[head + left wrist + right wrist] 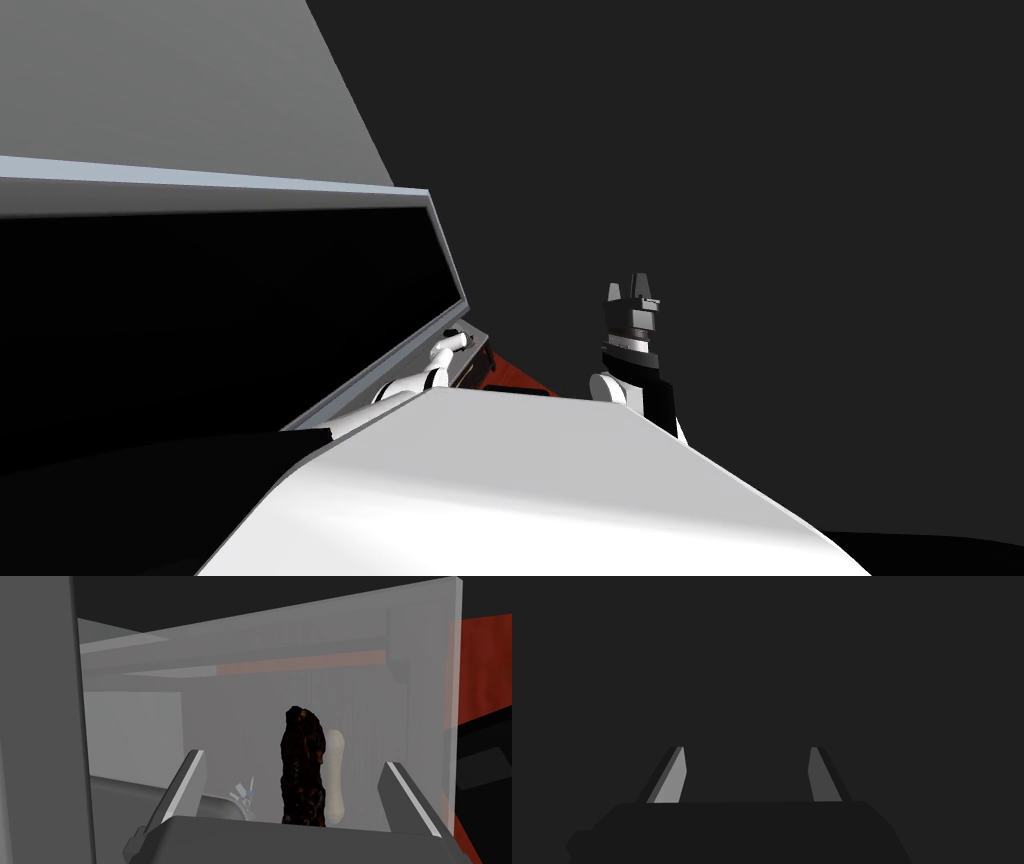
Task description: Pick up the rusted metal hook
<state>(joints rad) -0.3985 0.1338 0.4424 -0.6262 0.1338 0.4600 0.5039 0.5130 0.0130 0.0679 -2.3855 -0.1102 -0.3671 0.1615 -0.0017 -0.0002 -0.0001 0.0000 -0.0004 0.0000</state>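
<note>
Nearest the lens in the left wrist view, the left gripper (295, 758) is seen with its 2 fingers (187, 786) spread wide and nothing held. Between them the hook (302, 776) is framed: a dark, rust-brown, rough piece standing upright, its foot hidden by the gripper's dark body. Neither finger is seen to touch it. Just beside the hook, on the far side from the keys, a pale rod (336, 776) with rounded ends is stood upright. Near the other finger a small bunch of keys (243, 796) is laid. All 3 things are seen inside a grey box with a see-through panel (425, 676), past which a red surface (480, 661) is shown.

In the right wrist view, the right gripper (747, 748) is shown with its 2 fingers apart and empty, faced by a flat dark grey surface.

In the head view, the left arm (440, 358) is reached into the open side of a grey-framed cabinet (445, 250), while the right gripper is held upright, well apart from it.

The task is judged to be partly done. The reach has been made and the hook is lined up in the gap, but the closing and the lift are not yet done.

Counted: 1 hook, 1 pale rod, 1 bunch of keys, 2 grippers.
</note>
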